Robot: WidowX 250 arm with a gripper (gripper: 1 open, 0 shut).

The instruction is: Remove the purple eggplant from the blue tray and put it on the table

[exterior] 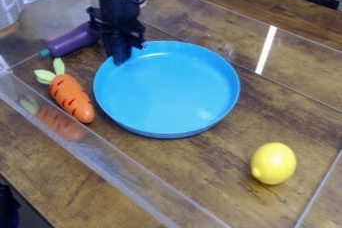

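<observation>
A lemon (273,162) sits nearest on the tabletop (160,182). The tray (167,89) holds nothing; a carrot (71,93) lies at its 9 o'clock. At 11 o'clock the claw (118,56) is closed on the rim, the eggplant (70,40) just beyond on the tabletop.

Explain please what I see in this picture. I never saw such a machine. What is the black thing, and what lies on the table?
The black thing is a robot arm, seen by one camera looking down at the table from the front. At its lower end is the tool, a small pincer; its jaws are shut on the tray's rim. Its tip is at the left rim of the blue tray, which is empty. Behind the arm, on the table, lies the purple eggplant, outside the tray. Left of the tray lies an orange carrot, and at the front right a yellow lemon.
</observation>
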